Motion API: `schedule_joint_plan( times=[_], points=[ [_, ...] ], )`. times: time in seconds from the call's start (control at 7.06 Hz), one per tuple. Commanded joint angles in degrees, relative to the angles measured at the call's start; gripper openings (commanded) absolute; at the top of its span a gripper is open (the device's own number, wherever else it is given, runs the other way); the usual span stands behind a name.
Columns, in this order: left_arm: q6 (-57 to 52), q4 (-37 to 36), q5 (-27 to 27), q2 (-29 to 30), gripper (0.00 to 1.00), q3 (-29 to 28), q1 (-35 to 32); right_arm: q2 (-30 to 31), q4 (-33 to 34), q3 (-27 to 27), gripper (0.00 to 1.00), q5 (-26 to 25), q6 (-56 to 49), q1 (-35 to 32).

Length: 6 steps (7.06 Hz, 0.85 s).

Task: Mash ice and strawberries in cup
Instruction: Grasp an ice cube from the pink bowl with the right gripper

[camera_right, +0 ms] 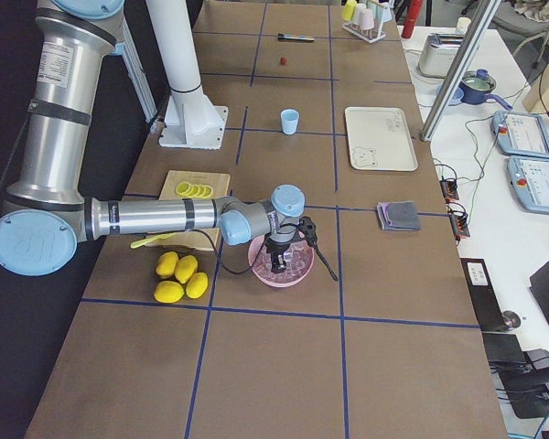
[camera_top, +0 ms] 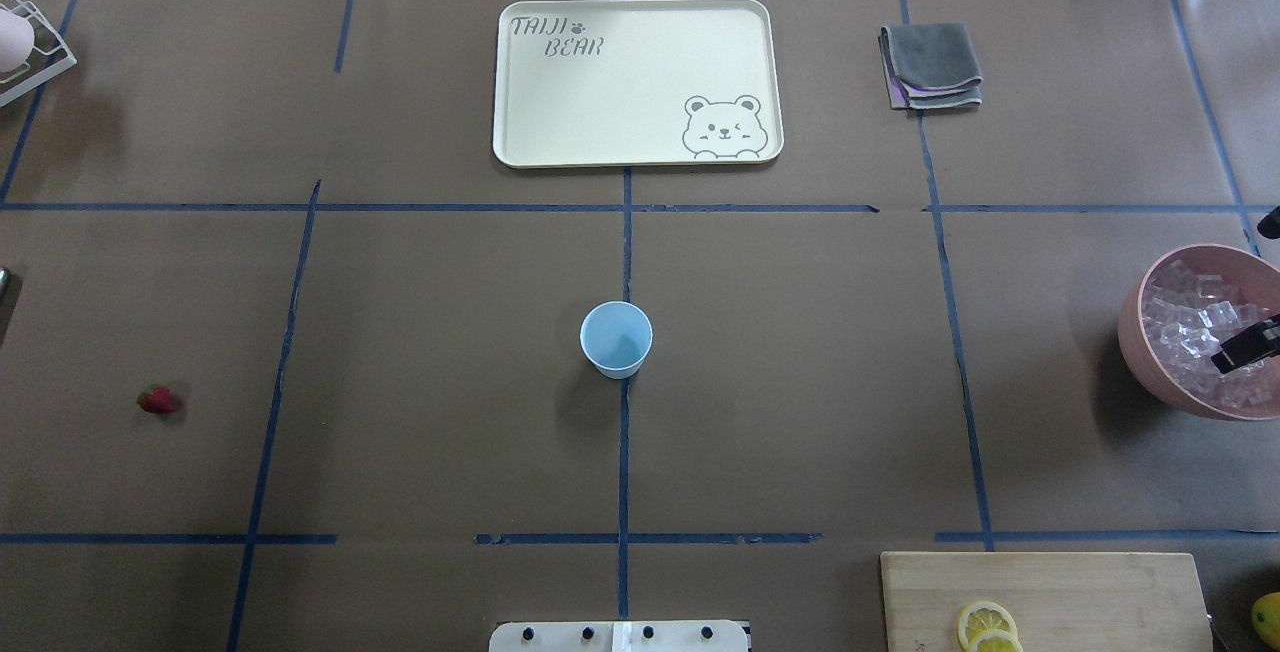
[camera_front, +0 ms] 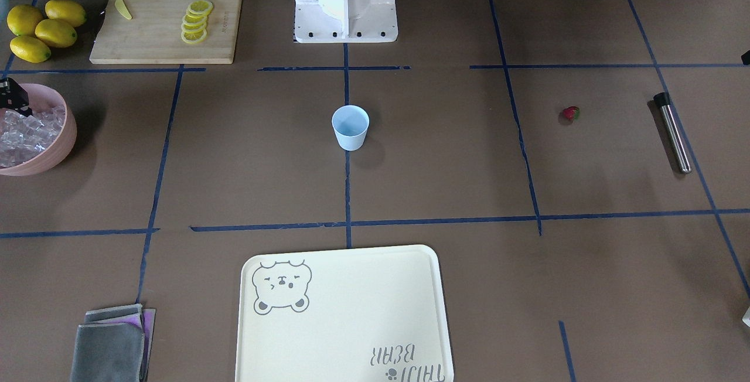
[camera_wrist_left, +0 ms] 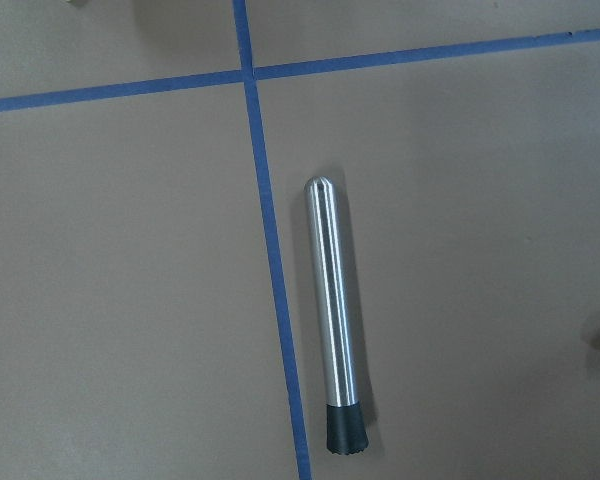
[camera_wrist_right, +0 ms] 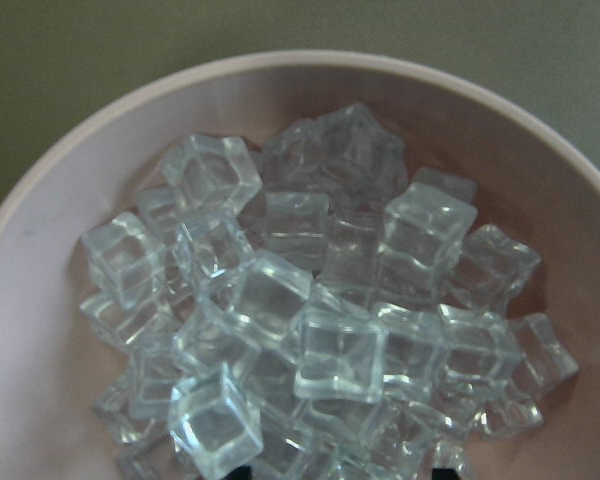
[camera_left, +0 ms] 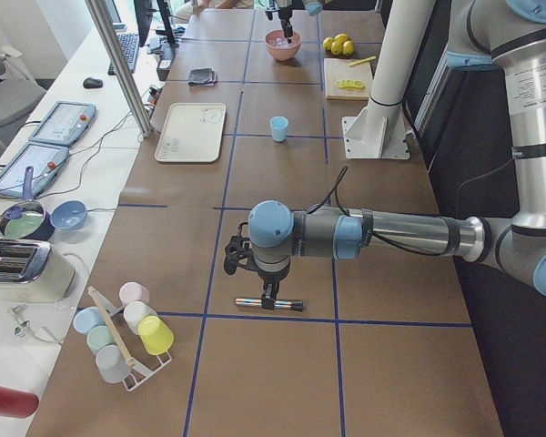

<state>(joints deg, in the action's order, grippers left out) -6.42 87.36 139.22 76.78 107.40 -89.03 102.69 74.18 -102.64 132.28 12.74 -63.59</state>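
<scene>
The right gripper hangs low over the pink bowl on the right side of the bench. Its jaws are spread wide. In the right wrist view only 2 dark fingertips show at the bottom edge, well apart, with ice heaped between and beyond them. Whether they touch the cubes cannot be told, and nothing is clamped.

The left gripper hovers high above the muddler on the left side. It shows only in the side view, and its jaws are wide open.

The ice cubes are clear and glassy with rounded edges, piled loosely. The bowl is smooth, matte and round-walled. The muddler is a slim, polished steel cylinder with a domed end and a black ribbed cap, lying flat beside a blue tape line.

The cup is plain pale-blue and tapered. It stands upright, mouth up, at the bench's centre on a tape line, well apart from both grippers. The strawberry, small and red with a green tip, lies alone on the brown paper between the cup and the muddler, nearer the muddler.

Far from the robot lies a cream rectangular tray with a bear print. To its right is a folded grey cloth. Near the robot, on the right, a wooden cutting board carries lemon slices.
</scene>
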Motion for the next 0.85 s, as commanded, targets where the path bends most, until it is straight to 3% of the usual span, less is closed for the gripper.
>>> schedule_joint_plan(
  times=[0.0, 0.14, 0.71],
  points=[
    [0.0, 0.0, 0.0, -0.05, 1.0, 0.0, 0.0, -0.04, -0.01, 0.25, 0.44, 0.0, 0.09, -0.05],
    [0.0, 0.0, 0.0, 0.04, 1.0, 0.09, 0.0, -0.04, -0.01, -0.01, 0.04, 0.17, 0.35, -0.05],
    [0.0, 0.0, 2.11, -0.05, 1.0, 0.0, -0.09, 1.1, -0.01, -2.11, 0.0, 3.25, 0.0, -2.31]
  ],
)
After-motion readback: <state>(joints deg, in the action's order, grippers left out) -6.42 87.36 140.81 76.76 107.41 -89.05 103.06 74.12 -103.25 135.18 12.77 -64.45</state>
